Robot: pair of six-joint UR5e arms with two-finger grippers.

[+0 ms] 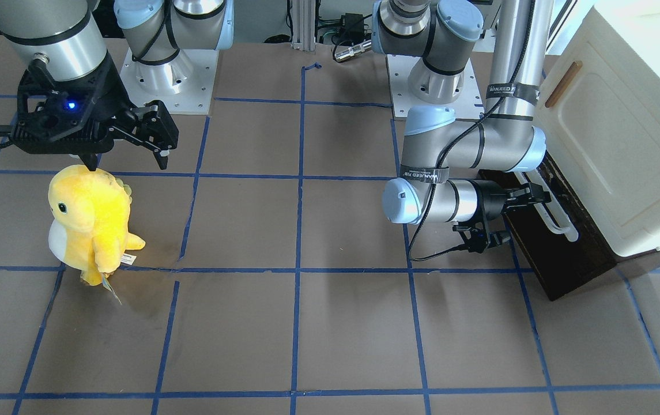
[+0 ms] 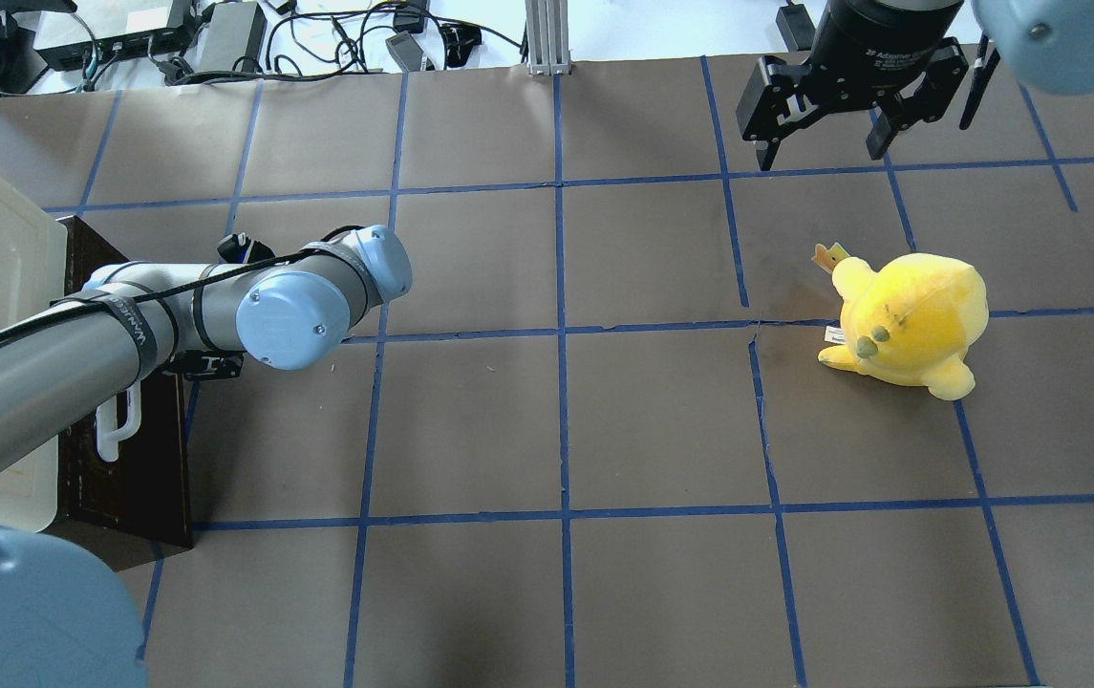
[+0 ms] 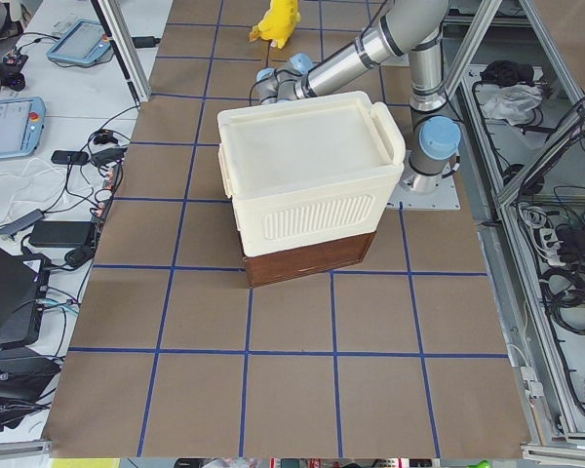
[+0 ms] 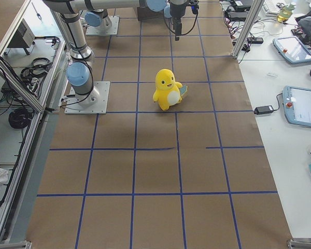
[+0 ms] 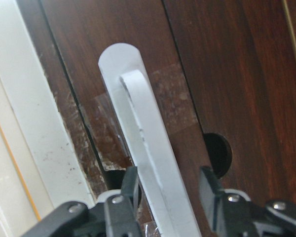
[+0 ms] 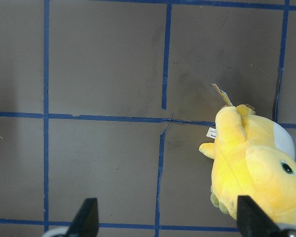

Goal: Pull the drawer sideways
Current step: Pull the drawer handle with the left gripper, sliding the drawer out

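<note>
The drawer has a dark brown worn front with a long white bar handle and sits under the cream cabinet at the table's end. It also shows in the overhead view and the left wrist view. My left gripper reaches sideways onto the handle. In the left wrist view its fingers straddle the white bar and close against it. My right gripper hangs open and empty above the table beside a yellow plush; it also shows in the overhead view.
The cream cabinet with a small wooden handle stands over the drawer. A yellow plush toy stands on the brown, blue-taped table. Both arm bases are at the back.
</note>
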